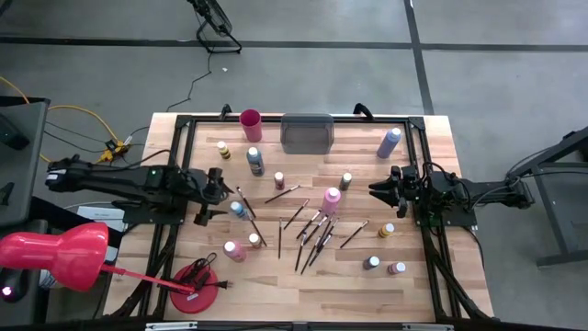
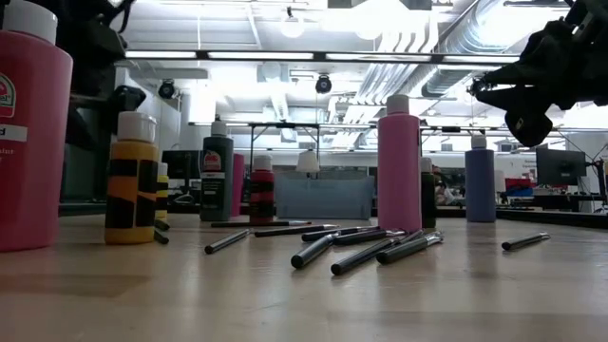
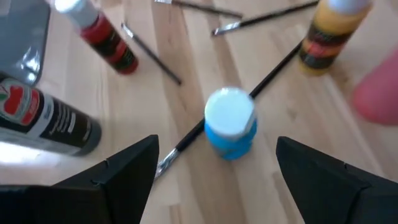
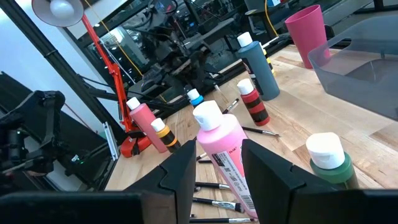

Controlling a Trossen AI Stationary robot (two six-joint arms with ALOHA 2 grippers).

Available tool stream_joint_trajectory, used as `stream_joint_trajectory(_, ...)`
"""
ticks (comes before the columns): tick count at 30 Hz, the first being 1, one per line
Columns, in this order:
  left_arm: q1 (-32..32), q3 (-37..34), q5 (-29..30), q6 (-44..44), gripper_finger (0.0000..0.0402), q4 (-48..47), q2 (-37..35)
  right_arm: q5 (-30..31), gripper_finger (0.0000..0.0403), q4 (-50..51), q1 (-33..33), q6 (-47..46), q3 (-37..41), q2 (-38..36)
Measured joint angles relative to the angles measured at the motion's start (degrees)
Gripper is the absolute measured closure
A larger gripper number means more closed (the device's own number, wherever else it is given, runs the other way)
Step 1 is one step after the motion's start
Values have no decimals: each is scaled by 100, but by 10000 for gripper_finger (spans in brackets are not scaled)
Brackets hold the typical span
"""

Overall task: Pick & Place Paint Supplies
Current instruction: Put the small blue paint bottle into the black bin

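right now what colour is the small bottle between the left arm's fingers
Blue, with a white cap: the small bottle shows best in the left wrist view.

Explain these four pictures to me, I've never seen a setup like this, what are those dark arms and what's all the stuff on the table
It is a robot with two dark arms at a wooden table. One picture looks straight down, one looks level across the tabletop, and two come from cameras on the wrists. Scattered on the table are small paint bottles and thin paintbrushes, with a pink cup and a grey tray at the far edge. The left gripper is open over a small blue bottle, holding nothing. The right gripper waits above the table, empty, its fingers part open.
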State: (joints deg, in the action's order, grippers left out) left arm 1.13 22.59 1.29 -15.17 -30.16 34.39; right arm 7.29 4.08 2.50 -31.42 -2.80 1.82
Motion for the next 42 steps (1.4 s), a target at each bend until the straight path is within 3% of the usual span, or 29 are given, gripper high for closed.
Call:
stream_joint_trajectory(10,0,-78,-56,221,82,820,495,0,279,1,0,-1,0,-1)
stream_joint_trajectory(17,0,-108,-102,441,86,859,600,0,279,-1,0,0,2,0)
stream_joint_trajectory(21,0,-110,-255,528,116,836,599,0,279,1,0,0,0,-2)
stream_joint_trajectory(33,0,-110,-386,597,261,729,601,0,279,1,0,0,0,0)
stream_joint_trajectory(37,0,-110,-388,512,276,743,601,0,279,0,1,0,1,-2)
stream_joint_trajectory(42,0,-110,-372,388,264,756,601,0,279,1,2,0,0,-2)
